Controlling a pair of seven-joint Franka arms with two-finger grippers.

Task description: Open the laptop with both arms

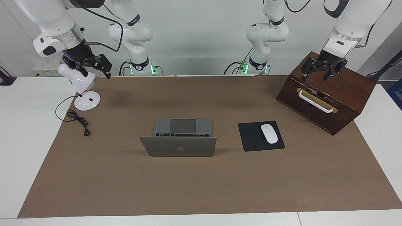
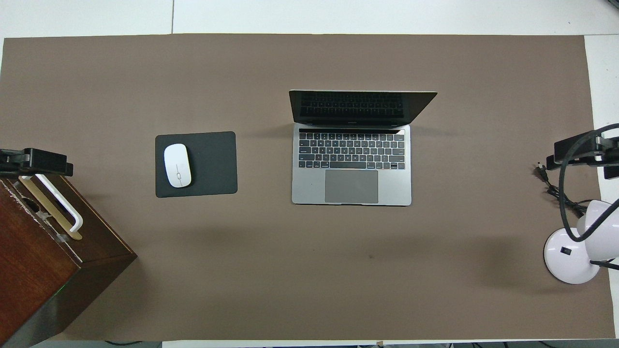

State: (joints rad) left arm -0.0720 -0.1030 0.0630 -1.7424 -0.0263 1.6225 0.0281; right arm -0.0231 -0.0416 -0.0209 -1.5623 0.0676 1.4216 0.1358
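Observation:
The silver-grey laptop point(image 1: 179, 146) stands open in the middle of the brown mat, its lid upright with the apple logo facing away from the robots. Its black keys and grey trackpad show in the overhead view point(image 2: 351, 164). My left gripper point(image 1: 317, 77) hangs open and empty in the air over the wooden box, well away from the laptop; it also shows in the overhead view point(image 2: 36, 162). My right gripper point(image 1: 96, 74) hangs open and empty over the white desk lamp at the other end of the table, and shows in the overhead view point(image 2: 587, 150).
A black mouse pad point(image 1: 251, 138) with a white mouse point(image 1: 269, 133) lies beside the laptop toward the left arm's end. A dark wooden box point(image 1: 333, 103) with a white handle stands there too. A white lamp point(image 1: 83, 84) and its black cable point(image 1: 77, 121) sit at the right arm's end.

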